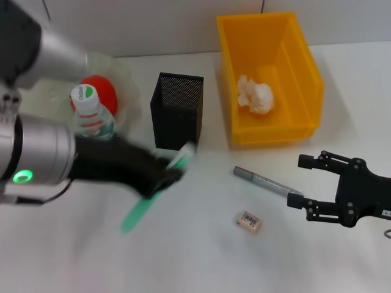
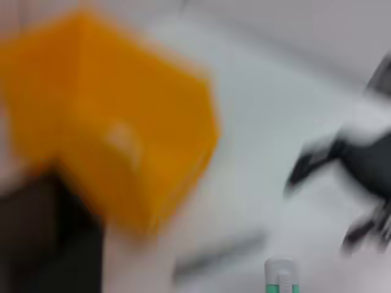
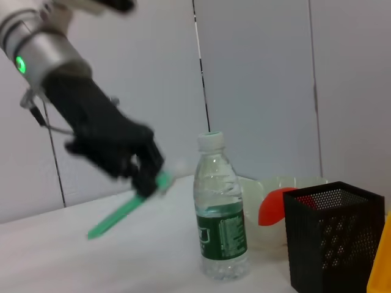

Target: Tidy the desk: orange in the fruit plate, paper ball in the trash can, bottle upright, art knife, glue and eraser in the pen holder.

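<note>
My left gripper (image 1: 166,174) is shut on a long green tool with a white end (image 1: 146,201), held tilted above the table in front of the pen holder (image 1: 177,110). It also shows in the right wrist view (image 3: 122,210). The orange (image 1: 102,90) lies in the fruit plate (image 1: 125,76). The bottle (image 1: 91,116) stands upright beside it. The paper ball (image 1: 255,94) lies in the trash can (image 1: 305,79). A grey stick-shaped tool (image 1: 266,181) and the eraser (image 1: 249,221) lie on the table. My right gripper (image 1: 297,182) is open, just right of the grey tool.
The trash can stands right of the pen holder with a narrow gap between them. The white table runs to a pale wall (image 1: 153,24) at the back. In the right wrist view the bottle (image 3: 221,226) stands between the left gripper (image 3: 137,168) and the pen holder (image 3: 333,238).
</note>
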